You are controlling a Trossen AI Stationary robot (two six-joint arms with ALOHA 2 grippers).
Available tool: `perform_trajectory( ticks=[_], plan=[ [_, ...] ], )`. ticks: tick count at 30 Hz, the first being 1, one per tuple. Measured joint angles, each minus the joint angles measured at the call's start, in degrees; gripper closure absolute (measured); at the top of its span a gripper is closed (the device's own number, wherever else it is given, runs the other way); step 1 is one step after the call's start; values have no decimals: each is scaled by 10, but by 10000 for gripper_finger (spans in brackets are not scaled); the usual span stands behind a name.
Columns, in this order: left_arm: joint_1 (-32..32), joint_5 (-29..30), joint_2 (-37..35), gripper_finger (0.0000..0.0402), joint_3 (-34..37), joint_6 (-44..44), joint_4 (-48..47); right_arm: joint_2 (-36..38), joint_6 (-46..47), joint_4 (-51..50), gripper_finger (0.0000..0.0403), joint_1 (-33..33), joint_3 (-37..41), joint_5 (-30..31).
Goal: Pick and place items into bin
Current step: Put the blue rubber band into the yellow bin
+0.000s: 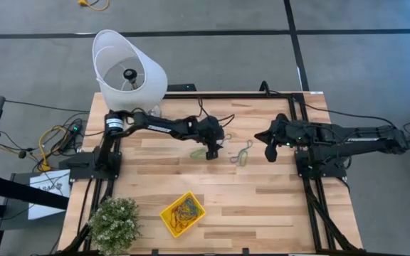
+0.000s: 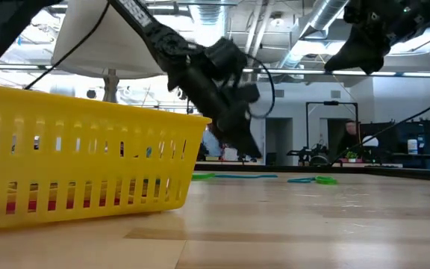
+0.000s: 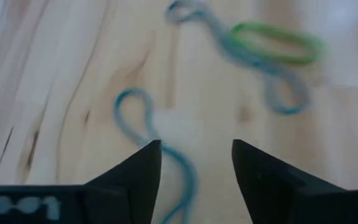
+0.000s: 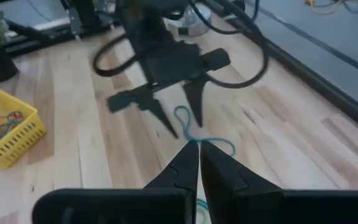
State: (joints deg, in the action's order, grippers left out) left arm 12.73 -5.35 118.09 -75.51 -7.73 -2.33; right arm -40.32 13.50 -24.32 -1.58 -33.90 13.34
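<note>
Yellow bin (image 1: pixel 183 214) partly filled, a few bands left on the wood.

The bin sits near the table's front edge beside the potted plant (image 1: pixel 114 222), already holding a tangle of rubber bands (image 1: pixel 186 208). At mid-table, a blue band (image 3: pixel 143 134) lies under the left gripper (image 3: pixel 196 163), its fingers apart and empty; a blue and green pair (image 1: pixel 242 153) waits just beside. The right gripper (image 4: pixel 199 163) hovers nearby, fingers together. No legible writing.
</note>
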Motion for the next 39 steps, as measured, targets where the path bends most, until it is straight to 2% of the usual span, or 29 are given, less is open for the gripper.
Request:
perform_trajectory(
  ticks=[7,17,24,28,31,34,39],
  plan=[
    [7,49,32,212,-1,51,-2,-28,0,0,391,0,0,0],
    [3,42,42,212,-3,72,-5,-55,0,0,391,0,0,0],
    [-13,72,53,215,-4,94,1,-59,1,0,391,0,0,0],
    [-15,87,54,253,-4,135,-5,-59,1,2,391,0,0,0],
    [-6,61,55,310,-5,146,-31,-59,1,3,391,0,0,0],
    [-4,60,55,377,-5,153,-49,-59,1,3,391,0,0,0],
    [-15,45,45,398,-3,153,-52,-59,1,4,391,0,0,0]
  ],
)
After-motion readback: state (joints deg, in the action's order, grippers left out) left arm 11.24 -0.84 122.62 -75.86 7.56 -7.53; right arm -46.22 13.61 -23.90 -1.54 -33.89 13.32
